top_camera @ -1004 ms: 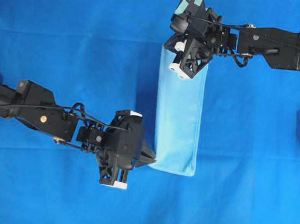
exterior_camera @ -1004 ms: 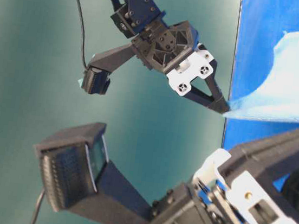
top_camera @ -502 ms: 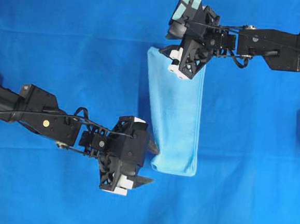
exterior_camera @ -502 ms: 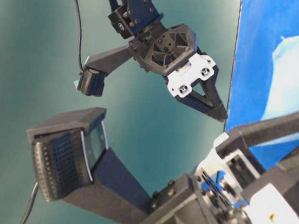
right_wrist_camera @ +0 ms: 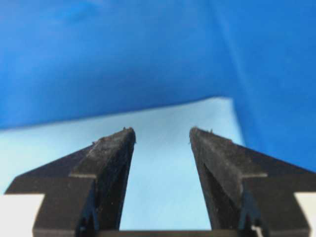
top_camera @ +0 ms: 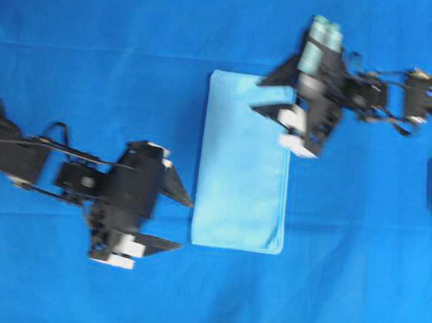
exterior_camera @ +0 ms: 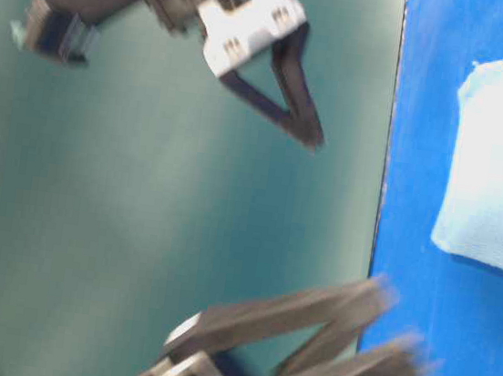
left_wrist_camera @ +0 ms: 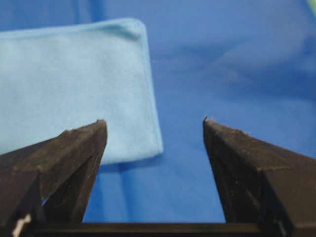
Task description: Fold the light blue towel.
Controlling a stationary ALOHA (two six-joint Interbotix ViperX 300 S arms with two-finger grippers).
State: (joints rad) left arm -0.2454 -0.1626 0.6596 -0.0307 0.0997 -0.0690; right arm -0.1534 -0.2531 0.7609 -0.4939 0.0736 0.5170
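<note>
Pale sky-blue microfibre towel [top_camera: 244, 162] lies flat as narrow folded rectangle on deep royal-blue table covering [top_camera: 96, 62], mid-table. Left gripper [top_camera: 180, 222] released, jaws spread wide, just beside towel's lower left corner, not touching. Right gripper [top_camera: 270, 95] released, jaws apart, empty, over towel's upper right edge. Both arms motion-blurred.

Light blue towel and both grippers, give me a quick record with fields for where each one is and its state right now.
towel: light blue towel lies flat on the blue table covering, a tall narrow rectangle
towel contact: neither gripper touches it
left gripper: left gripper open, empty, just left of the towel's lower edge
right gripper: right gripper open, empty, over the towel's upper right part
image quality: both arms motion-blurred
</note>
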